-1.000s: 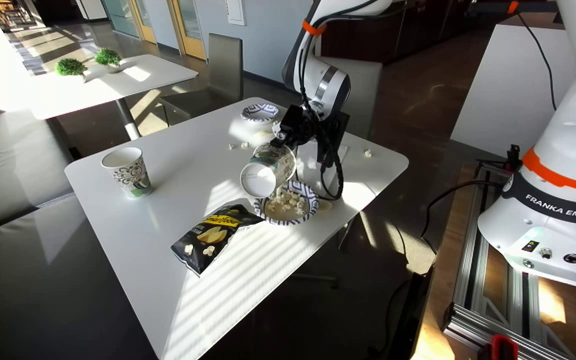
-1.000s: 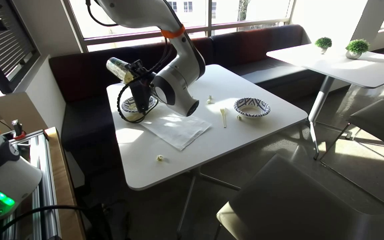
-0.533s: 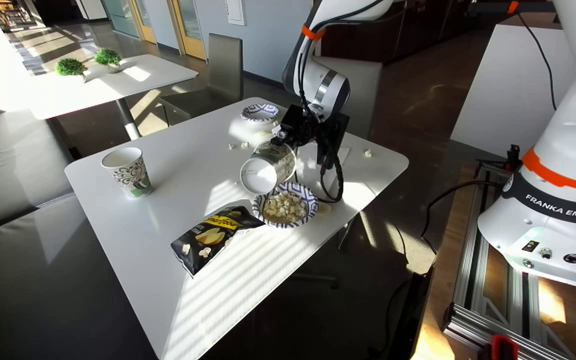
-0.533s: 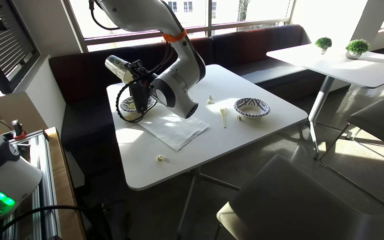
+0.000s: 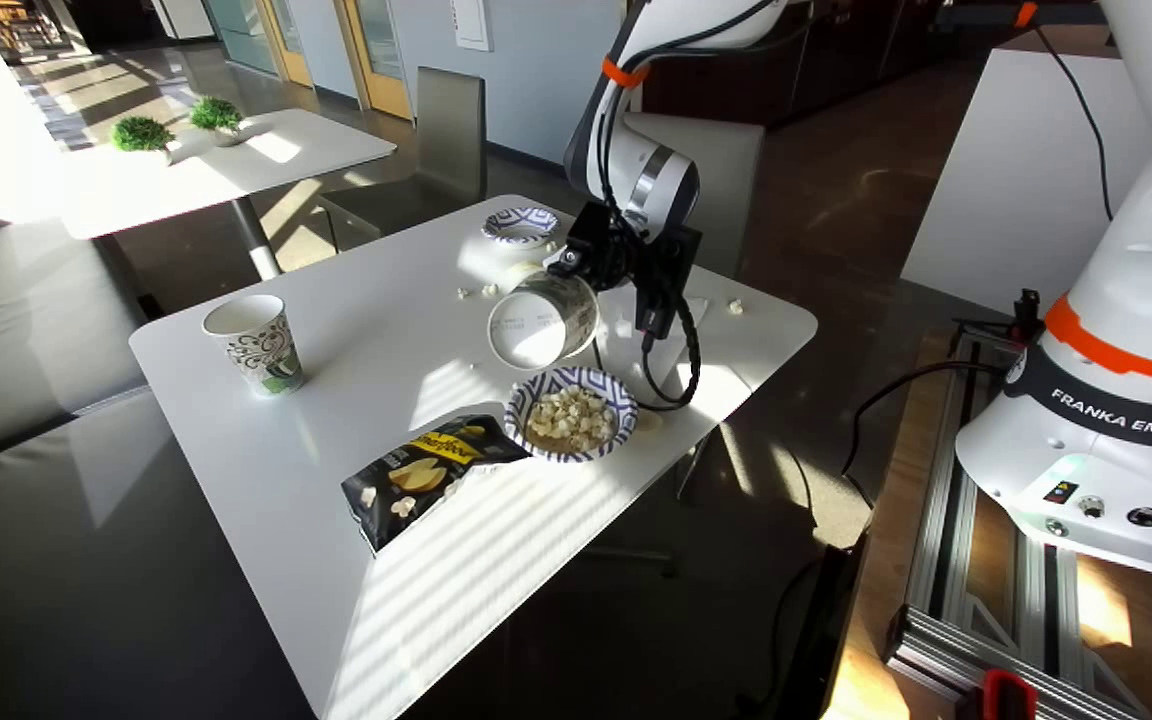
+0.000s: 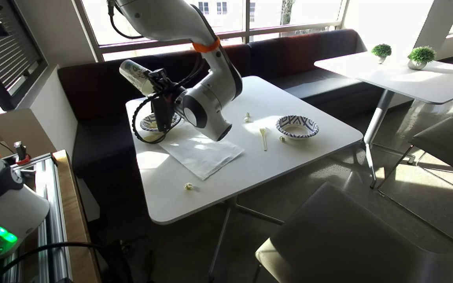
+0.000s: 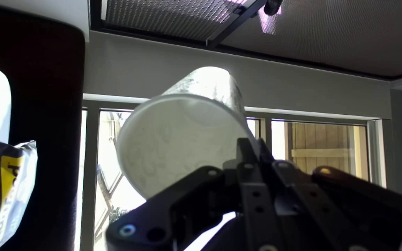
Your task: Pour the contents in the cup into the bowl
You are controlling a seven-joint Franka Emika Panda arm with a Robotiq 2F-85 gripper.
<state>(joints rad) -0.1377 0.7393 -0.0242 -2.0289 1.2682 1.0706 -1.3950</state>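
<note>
One cup in the gripper, clamped by the wall at its mouth, one finger inside and one outside. Holds it off the table, higher than the bowl; whether straight over the bowl or off to one side, hard to say. Tips it past level, base up and mouth low, and in the wrist view shows a pale inside. In the bowl, a heap of popcorn. Just beside the bowl, with one end up to its rim, a black and yellow bag on the table; touching or not, unclear. Just beside the bowl on another side, a white napkin. Farther from the bowl than the napkin, a pale utensil, lying flat. Farther again from the bowl, a second bowl with a blue and white rim. Well apart from the bowl, to its left in an exterior view, a second cup, upright, printed in dark lines and green. Well apart from the bowl too, loose pieces of popcorn scattered on the table.
</note>
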